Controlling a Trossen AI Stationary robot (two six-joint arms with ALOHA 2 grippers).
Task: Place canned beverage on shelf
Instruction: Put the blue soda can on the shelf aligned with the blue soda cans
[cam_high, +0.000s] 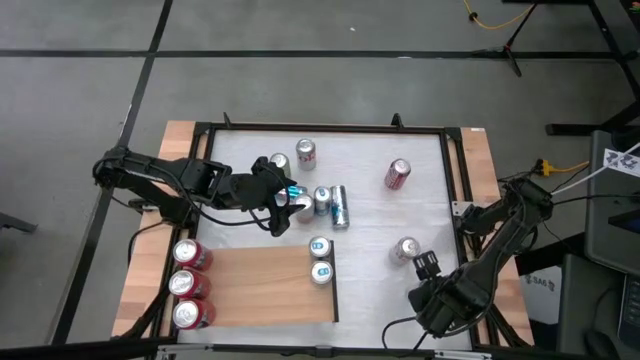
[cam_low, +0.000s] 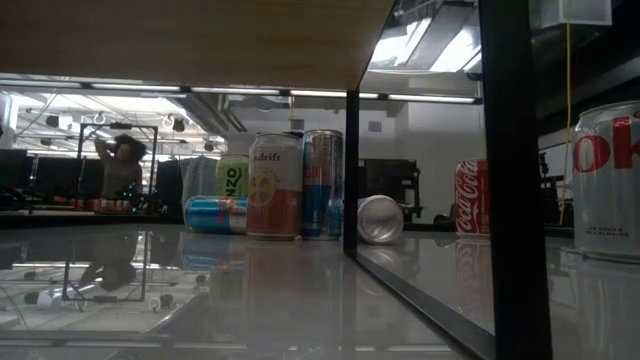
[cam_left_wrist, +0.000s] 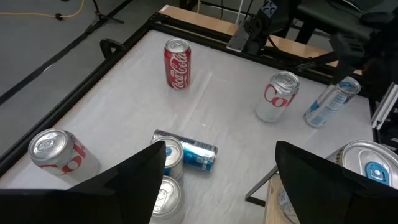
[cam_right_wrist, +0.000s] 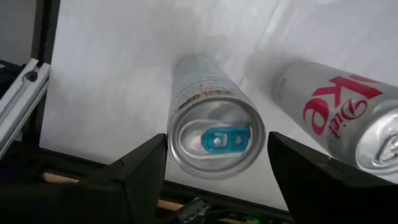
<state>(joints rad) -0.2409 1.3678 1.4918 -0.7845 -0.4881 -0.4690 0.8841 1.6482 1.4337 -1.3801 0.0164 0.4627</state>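
Observation:
My right gripper (cam_high: 426, 264) hangs pointing down at the table's near right, part open over a slim silver-and-blue can (cam_right_wrist: 214, 140). That can also shows in the left wrist view (cam_left_wrist: 331, 104), beside an upright Diet Coke can (cam_high: 405, 250). My left gripper (cam_high: 288, 195) hovers open, with nothing between its fingers, high over a cluster of cans (cam_high: 322, 202) at mid-table. The raised wooden shelf (cam_high: 255, 285) fills the near left. It carries three red cans (cam_high: 188, 285) along its left edge and two cans (cam_high: 320, 260) at its right edge. My right gripper hovers just above the slim can, its two fingers apart. The fingers come from above, pointing down, and the blue-tabbed lid faces up between them. The can is below them; whether its bottom touches the table, I cannot tell.
More cans sit on the white table: two upright at the far middle (cam_high: 305, 152), a red-and-silver one at the far right (cam_high: 397, 174), and a blue can lying on its side (cam_high: 340, 207). A black frame (cam_high: 455, 180) rims the table.

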